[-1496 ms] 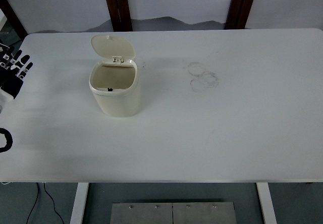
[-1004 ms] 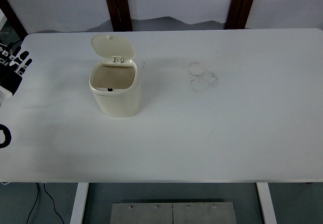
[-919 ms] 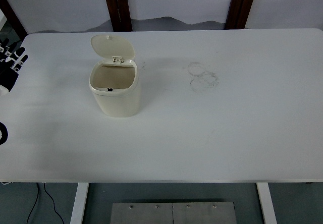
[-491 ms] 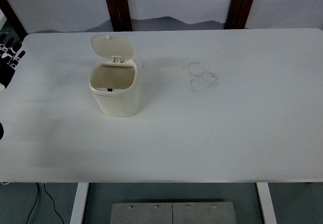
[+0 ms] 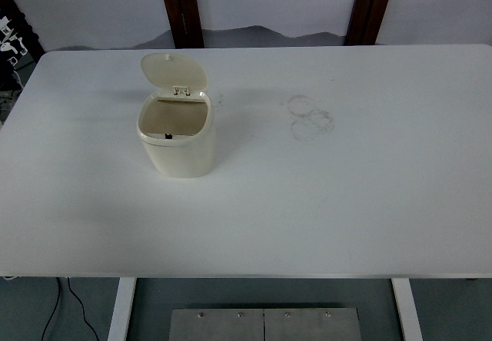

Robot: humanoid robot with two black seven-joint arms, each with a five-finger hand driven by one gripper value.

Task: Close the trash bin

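Change: the left robot hand [image 5: 11, 43] has drawn back from the surface's left side to the top-left corner of the head view, beyond the surface's edge; the bin has not moved.
Left robot hand: only a black-and-white sliver shows at the picture's edge; whether its fingers are apart or together cannot be told.
Right robot hand: out of view.
Trash bin [image 5: 176, 136]: cream, upright on the white surface [image 5: 346, 195], well to the right of the left robot hand and nearer the camera.
Lid [image 5: 174, 72]: raised on its rear hinge, standing upright behind the open mouth.
Marks [image 5: 308, 116]: faint ring stains on the surface, farther right than the bin.
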